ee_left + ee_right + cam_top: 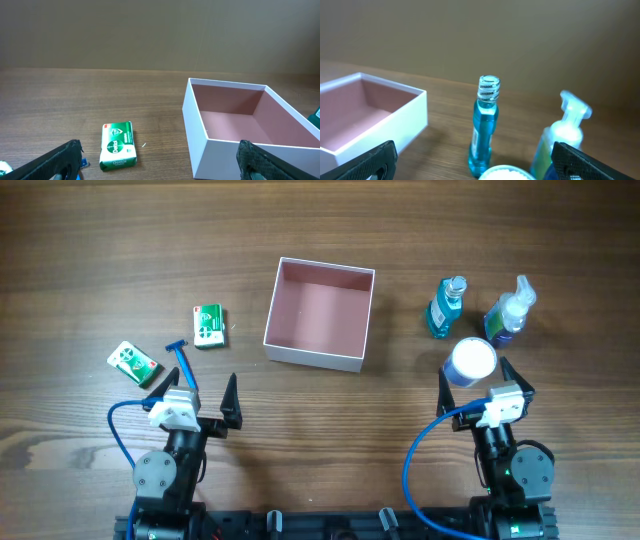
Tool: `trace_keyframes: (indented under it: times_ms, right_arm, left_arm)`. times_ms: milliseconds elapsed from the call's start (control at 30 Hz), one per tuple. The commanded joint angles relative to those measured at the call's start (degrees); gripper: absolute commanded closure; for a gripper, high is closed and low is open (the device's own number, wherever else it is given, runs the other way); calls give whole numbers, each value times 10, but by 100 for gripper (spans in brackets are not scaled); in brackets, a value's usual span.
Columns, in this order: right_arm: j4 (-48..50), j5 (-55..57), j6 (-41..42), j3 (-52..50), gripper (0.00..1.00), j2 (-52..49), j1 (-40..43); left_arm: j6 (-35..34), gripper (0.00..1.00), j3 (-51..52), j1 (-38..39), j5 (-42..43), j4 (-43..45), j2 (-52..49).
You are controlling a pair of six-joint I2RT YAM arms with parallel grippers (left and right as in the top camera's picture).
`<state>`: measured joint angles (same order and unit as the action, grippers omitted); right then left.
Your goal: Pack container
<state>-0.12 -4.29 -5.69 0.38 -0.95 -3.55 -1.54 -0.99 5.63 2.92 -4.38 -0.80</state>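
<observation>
The container (318, 352) is a square white box with a pink inside, at the table's middle; it is empty. It also shows in the left wrist view (200, 135) and the right wrist view (415, 115). My left gripper (197, 402) is open and empty, near the front left, short of a green soap bar (208, 326) (118, 145). My right gripper (477, 383) is open with a round white-lidded jar (471, 361) (506, 173) below and ahead of its fingers, not gripped. A teal mouthwash bottle (445, 307) (484, 127) and a blue pump bottle (508, 312) (562, 135) stand behind the jar.
A second green packet (134, 363) and a blue razor (184, 364) lie at the left, close to my left gripper. Bare wooden table (330, 230) lies behind the container.
</observation>
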Motion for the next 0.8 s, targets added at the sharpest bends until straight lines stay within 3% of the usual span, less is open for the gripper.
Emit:
trace_keyframes:
  times_ms: [0, 133, 367, 567, 767]
  right_arm:
    - [-3, -9, 96, 5, 0, -5, 2]
    - [-11, -22, 96, 34, 0, -20, 2]
    - [-80, -30, 92, 162, 1, -137, 2]
    - [-175, -49, 87, 319, 0, -292, 2]
    - [-384, -48, 67, 510, 0, -455, 1]
  left_arm:
    - [-27, 0, 7, 3, 2, 3, 3]
    - [-110, 0, -2, 3, 3, -7, 2]
    - [-124, 0, -101, 3, 2, -90, -64]
    - [-125, 0, -245, 3, 2, -170, -212]
    - [-124, 0, -417, 3, 3, -311, -400]
